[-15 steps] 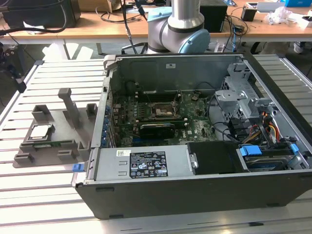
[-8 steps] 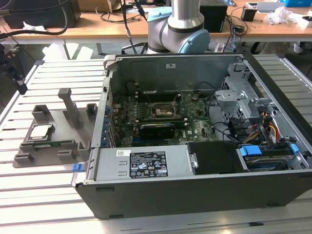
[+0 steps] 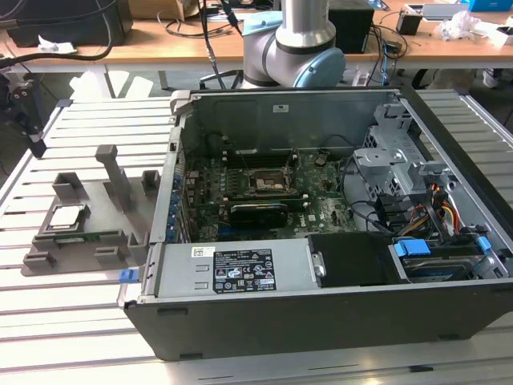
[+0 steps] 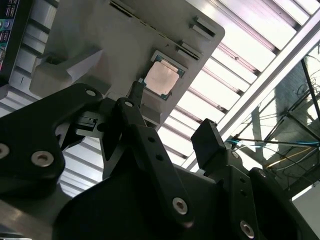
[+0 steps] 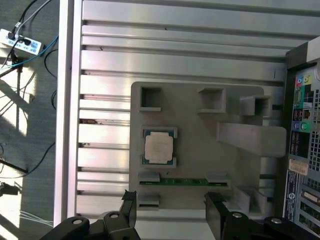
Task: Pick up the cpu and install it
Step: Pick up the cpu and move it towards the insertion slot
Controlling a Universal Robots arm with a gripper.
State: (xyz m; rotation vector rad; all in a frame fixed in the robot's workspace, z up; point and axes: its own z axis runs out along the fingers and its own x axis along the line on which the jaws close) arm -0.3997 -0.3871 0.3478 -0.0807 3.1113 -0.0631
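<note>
Jaws: black, spread apart, gripping nothing.
Chip: small flat square silver-topped cpu [image 5: 159, 148], beyond the jaws' tips, roughly centred between them, untouched.
Holder: grey plastic tray [image 5: 200, 140] on slatted metal counter [image 5: 175, 50]; its recess keeps the cpu flat, edges reachable.
Socket: dark square motherboard socket [image 3: 268, 181] in open computer case [image 3: 321, 321], well apart from the jaws; seemingly vacant, hard to judge.

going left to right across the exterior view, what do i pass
cpu lying in the grey holder tray → the tray's tall post → open computer case's left wall → motherboard socket → metal drive cage → red and yellow cables
</note>
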